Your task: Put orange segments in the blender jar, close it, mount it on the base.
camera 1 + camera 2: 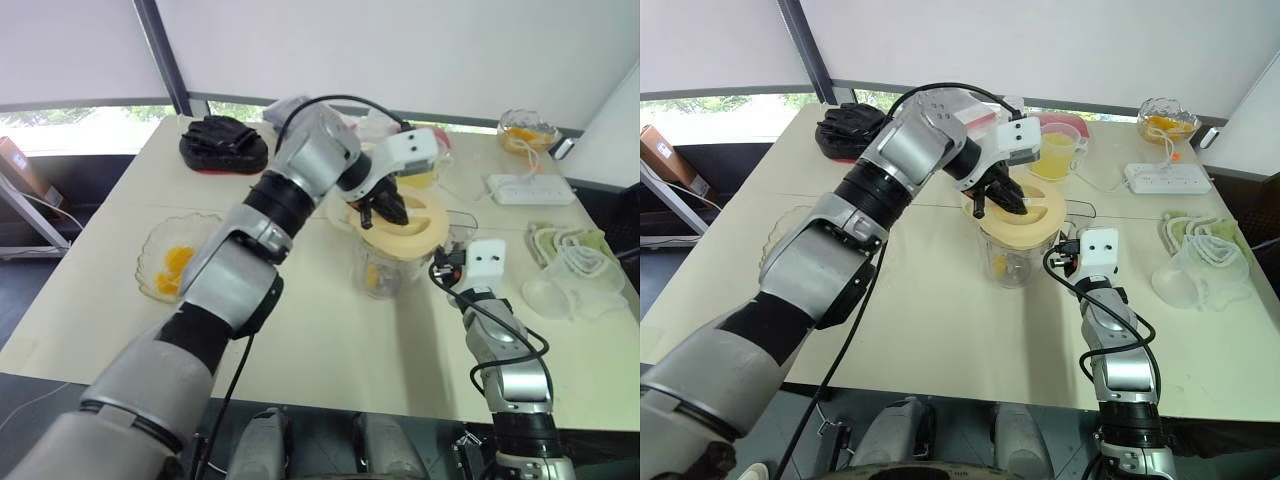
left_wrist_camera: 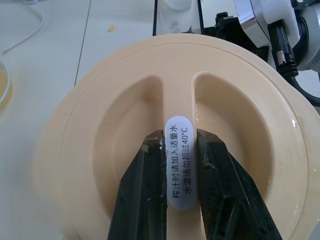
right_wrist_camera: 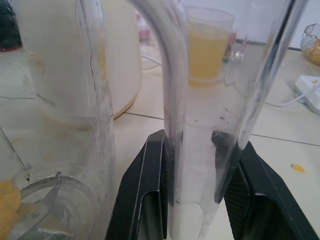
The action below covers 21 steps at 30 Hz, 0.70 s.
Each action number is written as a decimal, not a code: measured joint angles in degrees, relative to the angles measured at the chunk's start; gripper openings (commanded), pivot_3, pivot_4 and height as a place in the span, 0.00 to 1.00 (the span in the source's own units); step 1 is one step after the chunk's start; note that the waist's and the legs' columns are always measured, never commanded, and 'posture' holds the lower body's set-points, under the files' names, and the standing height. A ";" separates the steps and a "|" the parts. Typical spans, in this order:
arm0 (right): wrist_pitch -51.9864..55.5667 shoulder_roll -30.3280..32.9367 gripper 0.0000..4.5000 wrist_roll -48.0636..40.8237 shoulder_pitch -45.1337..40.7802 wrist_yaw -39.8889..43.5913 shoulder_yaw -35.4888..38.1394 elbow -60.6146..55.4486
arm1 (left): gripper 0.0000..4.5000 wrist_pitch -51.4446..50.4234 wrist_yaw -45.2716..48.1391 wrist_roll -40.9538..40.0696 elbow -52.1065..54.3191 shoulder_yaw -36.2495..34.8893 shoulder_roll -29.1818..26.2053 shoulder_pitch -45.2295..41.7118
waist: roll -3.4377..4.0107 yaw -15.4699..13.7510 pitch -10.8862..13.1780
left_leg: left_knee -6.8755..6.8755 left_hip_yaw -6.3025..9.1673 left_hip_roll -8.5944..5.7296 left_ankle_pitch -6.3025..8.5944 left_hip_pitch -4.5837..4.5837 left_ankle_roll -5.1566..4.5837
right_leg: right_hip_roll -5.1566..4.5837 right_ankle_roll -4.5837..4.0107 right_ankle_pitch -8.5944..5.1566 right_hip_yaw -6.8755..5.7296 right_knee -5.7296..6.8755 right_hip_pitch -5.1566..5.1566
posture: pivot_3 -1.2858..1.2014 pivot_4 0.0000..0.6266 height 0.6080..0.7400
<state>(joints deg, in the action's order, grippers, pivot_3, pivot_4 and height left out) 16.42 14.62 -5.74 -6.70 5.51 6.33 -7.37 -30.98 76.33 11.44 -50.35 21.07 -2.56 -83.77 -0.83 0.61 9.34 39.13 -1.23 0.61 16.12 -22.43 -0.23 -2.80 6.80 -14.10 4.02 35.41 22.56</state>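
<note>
Right pincer clamps the handle of the clear plastic blender jar; left pincer pinches the round cream lid by its ridge, atop that jar.

The clear blender jar stands upright near the middle of the table, with a few orange segments at its bottom. More of them lie in a glass dish near the left edge. The round cream lid lies over the jar's mouth, slightly tilted, and the cream base stands just behind the jar.
</note>
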 measured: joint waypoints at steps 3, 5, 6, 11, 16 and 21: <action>-0.18 0.02 0.22 0.01 0.00 0.03 -0.12 -0.05 | 0.29 0.48 -0.03 -0.78 0.32 -0.01 -0.43 0.23 | 0.00 0.03 0.00 | -0.01 0.00 0.00 0.00 -0.01 0.00 | 0.00 0.00 0.00 0.00 0.00 0.02 | 0.52 0.24 1.00; -0.52 0.04 0.22 0.06 0.05 0.21 -0.45 -0.33 | 0.50 1.40 -1.51 -0.84 0.84 0.01 -0.92 0.65 | -0.02 0.19 0.02 | -0.04 -0.01 0.02 0.00 -0.08 0.00 | 0.00 0.00 0.00 0.02 0.00 0.12 | 0.52 0.24 1.00; -0.59 0.04 0.22 0.06 0.05 0.27 -0.53 -0.35 | 0.61 1.78 -2.08 -0.83 1.02 0.02 -1.13 0.76 | -0.03 0.27 0.02 | -0.06 -0.02 0.02 0.01 -0.09 0.00 | 0.00 0.00 0.00 0.03 0.00 0.13 | 0.52 0.24 1.00; -0.62 0.04 0.22 0.08 -0.15 0.34 -0.77 -0.41 | 0.71 3.68 -3.27 -0.88 1.11 0.08 -1.57 0.79 | -0.03 0.35 0.02 | -0.16 -0.03 0.04 0.03 -0.09 -0.05 | 0.06 0.01 0.00 0.03 0.00 0.18 | 0.52 0.24 1.00; -0.62 0.04 0.22 0.16 -0.31 0.34 -0.87 -0.40 | 0.71 4.15 -3.67 -1.22 0.91 -0.05 -1.95 0.80 | -0.04 0.37 0.03 | -0.16 -0.04 0.04 0.03 -0.09 -0.05 | 0.06 0.01 0.00 0.04 -0.01 0.19 | 0.52 0.24 1.00; -0.71 0.04 0.22 0.20 -0.37 0.34 -0.91 -0.71 | 0.71 3.68 -4.05 -2.24 -0.74 -0.65 -2.10 -0.30 | -0.04 0.35 0.05 | -0.16 -0.04 0.04 0.04 -0.22 -0.05 | 0.06 0.01 0.00 0.04 -0.02 0.32 | 0.52 0.24 1.00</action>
<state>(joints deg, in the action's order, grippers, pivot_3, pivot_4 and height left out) 15.71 14.66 -5.54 -7.07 5.85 5.41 -8.08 -27.30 72.28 9.20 -51.09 20.42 -4.66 -84.07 -0.87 0.97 9.39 38.97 -1.27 0.65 16.15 -22.64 -0.28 -2.73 6.80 -14.10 4.06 35.39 22.88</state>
